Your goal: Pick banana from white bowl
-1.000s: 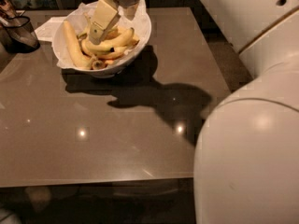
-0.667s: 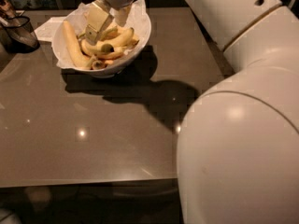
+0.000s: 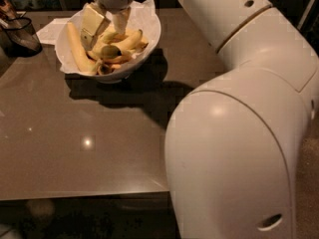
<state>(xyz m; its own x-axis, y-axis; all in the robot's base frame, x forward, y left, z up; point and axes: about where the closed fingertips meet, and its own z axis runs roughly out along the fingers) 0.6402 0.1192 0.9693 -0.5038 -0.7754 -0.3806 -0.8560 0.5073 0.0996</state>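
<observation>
Claw (image 3: pixel 107 26) is over the large white paper-lined bowl (image 3: pixel 149 31), fingers apart, nothing clamped. Yellow banana (image 3: pixel 127 40) lies just below and right of the claw, long axis roughly in line with the finger gap.

At the upper left, the smooth, plastic-looking cream gripper (image 3: pixel 104 35) hangs, fingers parted, over the glossy white bowl (image 3: pixel 133 64) lined with crinkled paper (image 3: pixel 146 7), on a polished, reflective table (image 3: pixel 75 153).
</observation>
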